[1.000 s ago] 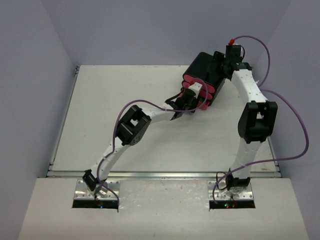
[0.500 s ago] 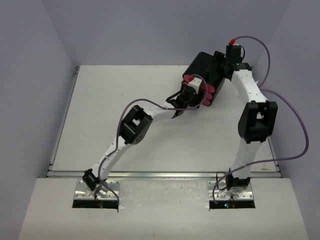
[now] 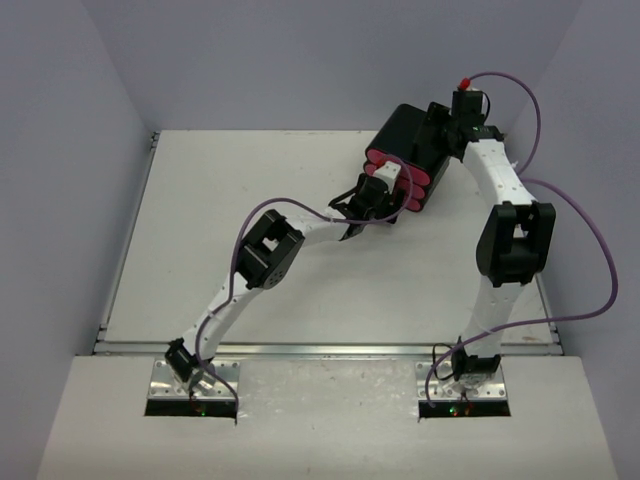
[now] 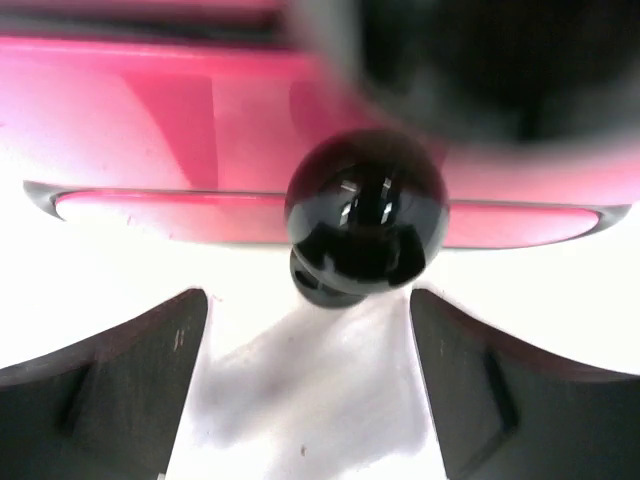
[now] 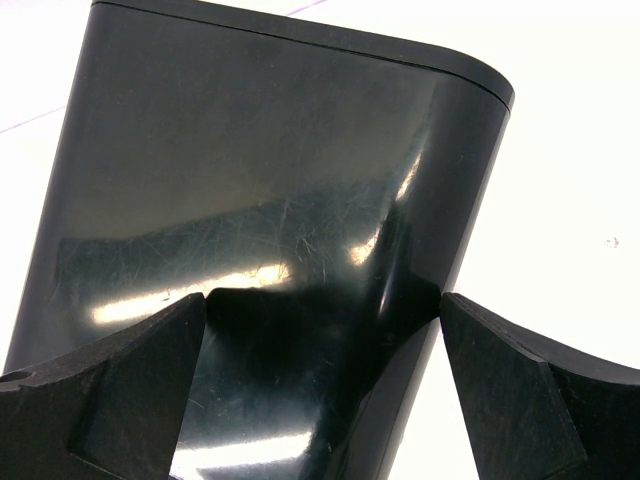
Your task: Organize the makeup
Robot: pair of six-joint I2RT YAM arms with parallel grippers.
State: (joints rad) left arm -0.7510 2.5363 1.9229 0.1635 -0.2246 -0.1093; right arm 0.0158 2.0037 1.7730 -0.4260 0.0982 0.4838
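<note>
A: Two arms at work! Just right of centre in the overhead view, the left gripper [image 3: 378,192] has just sprung apart. A second ago it was pinched in on the knob [image 4: 366,215]; now its fingers stand clear on either side, with daylight showing.

B: So it's holding nothing?

A: Nothing. The knob sits untouched between the jaws, and the pink drawer [image 4: 150,110] behind it looks pushed further in than a second ago.

B: And the makeup?

A: Out of sight. I can't spot any from overhead or in either wrist view. My read is that it's tucked inside the drawers, but I can't confirm that.

B: Moving right?

A: Upper right of the overhead frame, there's the black box [image 5: 270,180] with the right gripper [image 5: 322,298] up against its back. That gripper is spread as wide as before and clamps nothing. It hasn't budged.

B: What does that tell us?

A: That drawer looks finished with. Either another drawer comes next or the tidy-up is nearly done.
</note>
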